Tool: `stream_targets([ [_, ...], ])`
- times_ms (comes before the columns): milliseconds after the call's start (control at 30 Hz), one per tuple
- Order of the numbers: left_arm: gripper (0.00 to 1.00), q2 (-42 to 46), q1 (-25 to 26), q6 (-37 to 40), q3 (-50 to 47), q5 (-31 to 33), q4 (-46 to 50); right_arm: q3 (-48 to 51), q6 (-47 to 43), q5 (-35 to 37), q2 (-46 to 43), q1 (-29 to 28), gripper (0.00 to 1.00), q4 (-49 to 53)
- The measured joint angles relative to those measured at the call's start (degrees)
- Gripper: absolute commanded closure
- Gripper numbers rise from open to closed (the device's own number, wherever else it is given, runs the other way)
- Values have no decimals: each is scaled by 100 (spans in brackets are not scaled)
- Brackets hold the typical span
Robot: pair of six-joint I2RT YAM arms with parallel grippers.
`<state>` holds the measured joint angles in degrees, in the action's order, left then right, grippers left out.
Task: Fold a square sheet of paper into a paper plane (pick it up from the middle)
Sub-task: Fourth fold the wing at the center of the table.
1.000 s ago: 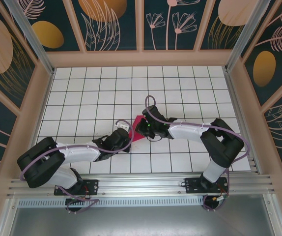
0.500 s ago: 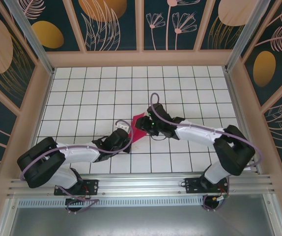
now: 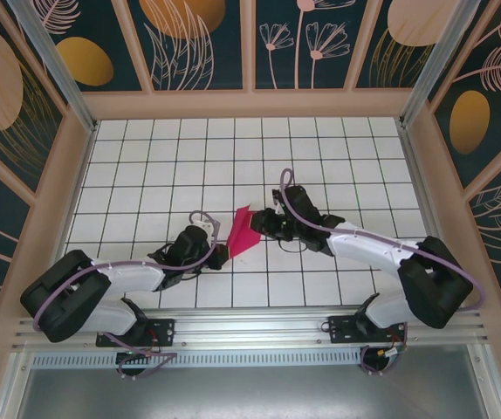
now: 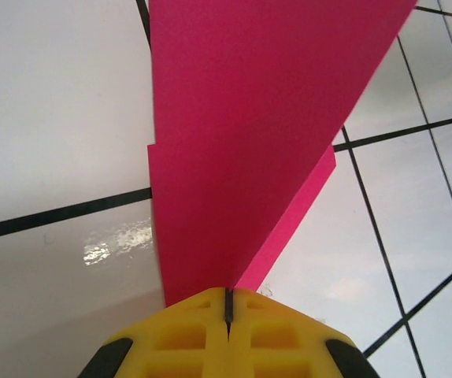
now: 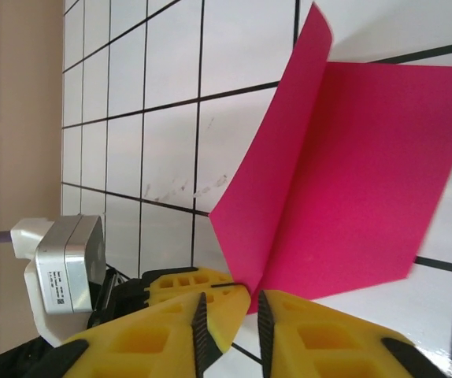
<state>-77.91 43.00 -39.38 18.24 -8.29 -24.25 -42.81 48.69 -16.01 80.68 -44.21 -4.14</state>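
Paper: the folded pink paper (image 3: 243, 231) is near the middle of the white tiled desk (image 3: 146, 166), between the two grippers, with one pointed corner aimed away from the arm bases.
Fold: from the right wrist, the folded pink paper (image 5: 352, 173) shows a crease running from its top corner to its bottom corner. The narrower panel to the left of the crease stands up from the broader one.
Left gripper: the left gripper (image 3: 219, 254) is clenched on the paper's near tip. Its own camera shows the yellow fingers (image 4: 171, 342) pressed together, with the pink sheet (image 4: 250, 118) rising out of the seam (a second layer steps out along the right edge).
Right gripper: the right gripper (image 5: 230, 315) is at the paper's far side, released, its jaws a narrow slot apart. The creased bottom corner is in the left gripper, well away from these jaws.
Gap between grippers: the left gripper's yellow tip (image 5: 183, 283) is well away from the right gripper's fingers, at that same corner.
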Motion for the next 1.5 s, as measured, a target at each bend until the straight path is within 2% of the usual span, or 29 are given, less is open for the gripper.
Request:
stream_targets([
  [200, 100, -107, -205, -175, -26, -566, -313, -170, -136, -345, 728, -105, 80, -214],
  [367, 100, -334, -374, -289, -26, -951, -463, -468, -195, -562, 1235, -170, 81, -426],
  [800, 100, -680, -669, -555, -96, -1502, -905, -815, -236, -726, 1987, -146, 83, -728],
  [1500, 98, -977, -750, -881, -11, -1886, -1025, -859, -343, -887, 2240, 39, 82, -831],
])
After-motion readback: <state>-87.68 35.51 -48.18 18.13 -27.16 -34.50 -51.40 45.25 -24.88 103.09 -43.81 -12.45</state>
